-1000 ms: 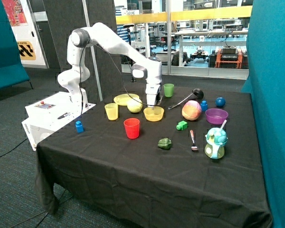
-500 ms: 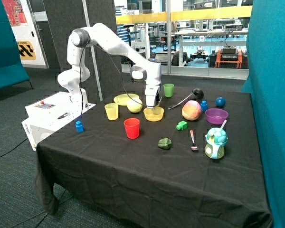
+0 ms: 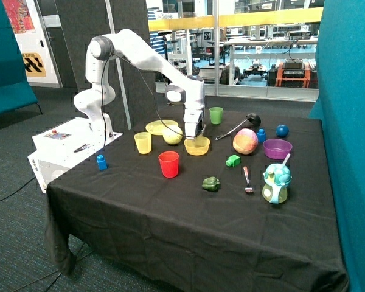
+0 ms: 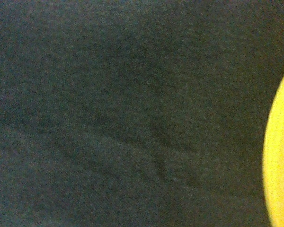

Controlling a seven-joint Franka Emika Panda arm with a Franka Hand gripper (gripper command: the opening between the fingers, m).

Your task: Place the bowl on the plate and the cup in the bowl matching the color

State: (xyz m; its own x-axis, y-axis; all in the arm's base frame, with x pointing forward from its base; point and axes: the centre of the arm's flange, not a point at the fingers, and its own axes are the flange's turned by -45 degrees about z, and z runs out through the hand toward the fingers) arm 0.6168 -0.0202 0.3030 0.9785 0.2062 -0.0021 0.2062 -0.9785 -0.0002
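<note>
The yellow bowl sits on the black tablecloth near the table's middle back. My gripper is down at the bowl's rim on the side facing the plate. The pale yellow plate lies behind, beyond a yellow-green round fruit. The yellow cup stands upright in front of the plate, apart from the bowl. The wrist view shows black cloth and a curved edge of the yellow bowl.
A red cup stands in front of the bowl, a green cup behind it. Toward the right side lie a peach-coloured fruit, a purple bowl, a green block, a spoon and a sippy cup.
My gripper has shifted slightly toward the plate side of the bowl's rim. The bowl, cup and plate have not moved.
</note>
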